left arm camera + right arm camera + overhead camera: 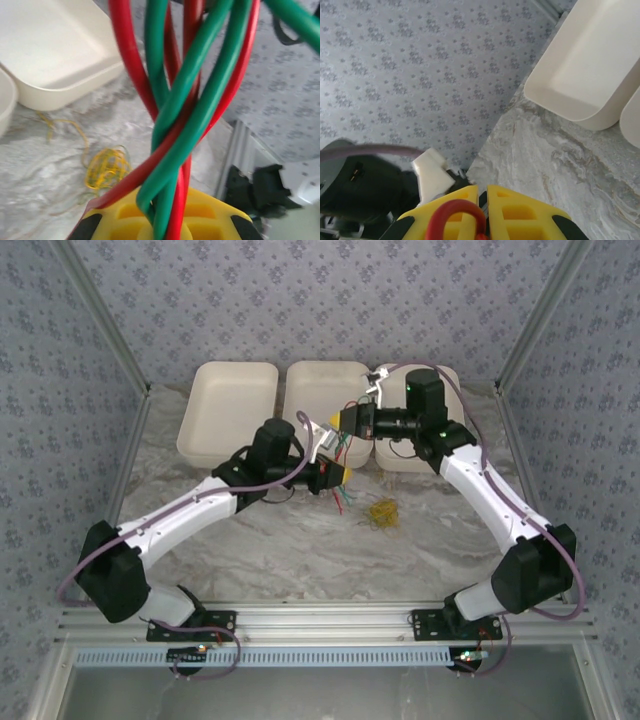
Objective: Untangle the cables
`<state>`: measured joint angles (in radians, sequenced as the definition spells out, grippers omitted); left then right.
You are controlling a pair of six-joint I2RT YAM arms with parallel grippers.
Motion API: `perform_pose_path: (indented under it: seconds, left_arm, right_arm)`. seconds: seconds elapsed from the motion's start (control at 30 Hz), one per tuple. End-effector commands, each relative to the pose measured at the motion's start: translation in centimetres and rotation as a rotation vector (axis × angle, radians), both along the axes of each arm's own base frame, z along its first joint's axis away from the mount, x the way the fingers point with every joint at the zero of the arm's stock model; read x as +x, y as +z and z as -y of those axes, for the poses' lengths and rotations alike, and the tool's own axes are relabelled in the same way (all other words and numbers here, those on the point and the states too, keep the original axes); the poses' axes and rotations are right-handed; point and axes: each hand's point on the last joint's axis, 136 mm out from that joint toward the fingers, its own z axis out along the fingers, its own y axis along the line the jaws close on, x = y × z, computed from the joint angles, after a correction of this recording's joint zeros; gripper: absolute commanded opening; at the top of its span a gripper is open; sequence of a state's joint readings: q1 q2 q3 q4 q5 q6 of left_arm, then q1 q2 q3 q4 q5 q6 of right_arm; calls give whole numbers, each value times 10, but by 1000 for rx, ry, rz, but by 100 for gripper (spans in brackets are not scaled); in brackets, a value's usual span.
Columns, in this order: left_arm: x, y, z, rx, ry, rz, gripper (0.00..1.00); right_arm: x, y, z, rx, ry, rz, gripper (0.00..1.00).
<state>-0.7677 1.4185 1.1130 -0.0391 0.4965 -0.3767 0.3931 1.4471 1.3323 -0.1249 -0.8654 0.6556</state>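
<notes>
The cables [192, 112], red and green, were twisted together, pinched tight in the left claw [160, 222] and the right claw [482, 215]. A yellow cable [383, 511] lay bunched on the tabletop [300, 550] near the white trays [228, 410].

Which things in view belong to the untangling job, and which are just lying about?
Job: red and green cables, twisted together, gripped by the left gripper and the right gripper; yellow cable, coiled loose on the table.
Lying about: three white trays along the far edge, empty.
</notes>
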Motion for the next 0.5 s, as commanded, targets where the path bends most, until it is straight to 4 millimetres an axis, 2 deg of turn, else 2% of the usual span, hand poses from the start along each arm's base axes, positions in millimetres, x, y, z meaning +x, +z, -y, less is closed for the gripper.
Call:
perform_pose_path:
  seconds: [0.0,0.07,0.17,0.3,0.37,0.47]
  left_arm:
    - [31,-4,-27,107,279,147,0]
    - [39,-7,-47,229,464,235,0]
    - [38,-7,-56,393,604,357,0]
    - [37,-11,-66,624,785,500,0]
    - [33,-19,-60,640,760,494,0]
    - [17,-22,-36,454,588,408,0]
  right_arm:
    - [8,-1,7,-22,-112,-54,0]
    - [19,-17,21,-113,-283,-111,0]
    - [21,-38,45,-270,-562,-162,0]
    - [10,-40,79,-359,-874,-185,0]
    - [12,-34,77,-341,-874,-201,0]
    - [19,-17,46,-271,-616,-187,1]
